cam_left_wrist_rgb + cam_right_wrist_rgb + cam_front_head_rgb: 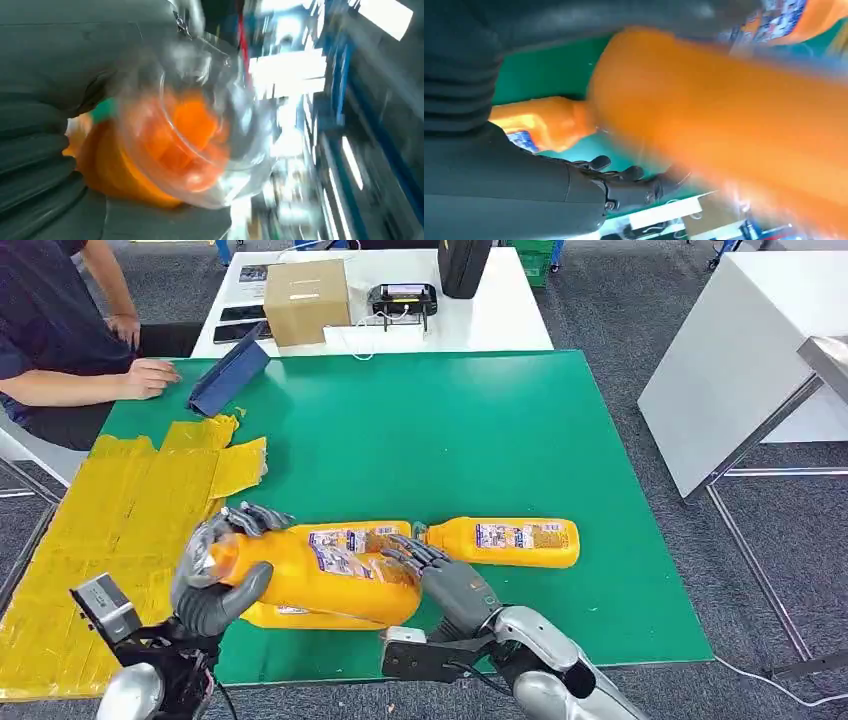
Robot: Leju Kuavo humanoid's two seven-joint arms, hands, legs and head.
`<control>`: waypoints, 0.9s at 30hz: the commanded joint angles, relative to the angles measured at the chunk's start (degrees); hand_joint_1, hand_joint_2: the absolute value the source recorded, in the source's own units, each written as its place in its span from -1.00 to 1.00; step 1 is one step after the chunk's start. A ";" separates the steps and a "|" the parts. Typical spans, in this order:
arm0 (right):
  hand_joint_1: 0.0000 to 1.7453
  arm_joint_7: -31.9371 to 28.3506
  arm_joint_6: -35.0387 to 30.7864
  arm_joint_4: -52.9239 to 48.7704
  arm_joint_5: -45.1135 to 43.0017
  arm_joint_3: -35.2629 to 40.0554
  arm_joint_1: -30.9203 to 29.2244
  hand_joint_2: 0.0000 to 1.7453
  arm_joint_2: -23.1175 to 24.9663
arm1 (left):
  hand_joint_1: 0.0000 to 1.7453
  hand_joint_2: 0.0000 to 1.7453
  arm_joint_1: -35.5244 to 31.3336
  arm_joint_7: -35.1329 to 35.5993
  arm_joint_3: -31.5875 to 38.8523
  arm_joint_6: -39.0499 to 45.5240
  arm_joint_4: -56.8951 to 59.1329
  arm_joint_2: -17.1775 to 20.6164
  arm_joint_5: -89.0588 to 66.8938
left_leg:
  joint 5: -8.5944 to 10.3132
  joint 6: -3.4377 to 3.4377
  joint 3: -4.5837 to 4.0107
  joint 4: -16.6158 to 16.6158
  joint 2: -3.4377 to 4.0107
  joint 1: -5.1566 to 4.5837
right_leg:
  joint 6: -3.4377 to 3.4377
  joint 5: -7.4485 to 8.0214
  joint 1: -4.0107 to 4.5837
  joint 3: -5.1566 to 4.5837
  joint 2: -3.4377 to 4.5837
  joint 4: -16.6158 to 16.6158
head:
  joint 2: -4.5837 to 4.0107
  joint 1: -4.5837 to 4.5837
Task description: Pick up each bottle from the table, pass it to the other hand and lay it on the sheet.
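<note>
Mid-handover at the green table (480,420): we grip an orange bottle (320,575) at one end, low and left of centre in the head view. Our left hand (215,575) wraps the cap end, fingers over the top and thumb beneath, while our right hand (440,575) rests its open fingers against the base end. The bottle is tilted, cap end higher, held by the left hand alone, which we judge suits a pass from one hand to the other: each hand is at its own end, so neither blocks the other's grip.

The yellow sheet (120,510), the place where the bottle is to be laid, fills the lower left of the frame, right beside our left hand. A second bottle (505,542) lies on its side on the green surface, just right of centre. A further strip of orange (290,617) peeks out beneath the held bottle; that is another bottle.

At the upper left a person's arm (90,385) rests at the table edge beside a blue folder (228,372). A cardboard box (306,300) stands on the white table (480,310) behind.

Much is hard to read. In the left wrist view the clear cap (200,125) is smeared by motion, and in the right wrist view the bottle is a broad orange blur. The right hand is open, not gripping the bottle, and both forearms are cut off by the bottom edge of the frame.
</note>
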 commanded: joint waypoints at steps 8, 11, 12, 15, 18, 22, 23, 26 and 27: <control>-1.00 -0.19 -0.38 -6.83 1.75 -4.74 4.56 -1.00 -3.33 | 1.00 1.00 -8.82 -2.07 7.72 23.16 1.20 3.62 -40.39 | -0.05 -0.06 0.11 0.05 -0.20 0.07 | -0.08 -0.07 0.04 0.17 0.11 0.01 | 0.00 0.00; -1.00 0.81 -0.45 -7.21 0.42 -4.79 4.34 -1.00 -4.97 | 1.00 1.00 -14.39 1.98 5.31 29.50 8.86 9.53 -62.14 | 0.00 -0.09 0.10 0.04 -0.34 0.07 | -0.11 -0.09 0.04 0.18 -0.01 0.04 | 0.00 0.02; -1.00 0.84 -0.11 -6.98 -0.70 -4.59 3.57 -1.00 -5.60 | 1.00 1.00 -15.92 2.71 3.92 31.36 12.15 11.29 -67.15 | 0.06 -0.07 0.07 -0.01 -0.34 0.04 | -0.09 -0.05 0.02 0.14 -0.09 0.01 | 0.00 0.02; -1.00 0.89 0.26 -6.77 -1.53 -4.69 3.06 -1.00 -6.29 | 1.00 1.00 -18.37 4.38 2.26 32.67 20.09 13.50 -70.65 | 0.08 -0.08 0.20 -0.07 -0.30 0.03 | -0.10 -0.02 0.00 0.24 -0.02 -0.02 | 0.00 0.00; -1.00 0.87 0.28 -7.56 -1.37 -4.48 4.21 -1.00 -6.59 | 1.00 1.00 -17.95 4.23 2.21 33.05 21.53 13.78 -69.52 | 0.05 -0.05 0.21 -0.05 -0.15 0.03 | -0.08 -0.01 0.00 0.21 0.12 -0.02 | 0.00 0.00; -1.00 1.13 0.34 -7.80 -1.41 -3.98 3.84 -1.00 -7.15 | 1.00 1.00 -19.06 5.77 -0.01 31.66 23.52 15.82 -74.31 | 0.05 -0.02 0.14 -0.03 -0.09 0.02 | -0.05 -0.02 -0.01 0.13 0.05 0.00 | 0.00 0.00; -1.00 1.19 0.39 -7.78 -1.47 -3.94 3.62 -1.00 -7.16 | 1.00 1.00 -19.68 6.06 -0.74 31.67 24.88 16.36 -76.02 | 0.00 -0.05 0.22 -0.01 -0.19 0.07 | -0.09 -0.07 0.03 0.26 0.08 -0.02 | 0.00 0.02; -1.00 1.34 0.77 -7.69 -2.13 -3.62 3.14 -1.00 -7.04 | 1.00 1.00 -21.50 7.07 -3.19 31.98 29.99 17.34 -79.89 | 0.03 -0.05 0.19 -0.01 -0.17 0.05 | -0.09 -0.04 0.01 0.21 0.10 0.01 | 0.00 0.02; -1.00 1.42 1.09 -7.55 -2.53 -3.42 2.94 -1.00 -6.98 | 1.00 1.00 -22.01 7.43 -4.03 31.27 31.41 17.68 -81.08 | 0.06 -0.04 0.14 -0.02 -0.13 0.03 | -0.09 -0.01 0.00 0.14 0.09 0.00 | 0.00 0.02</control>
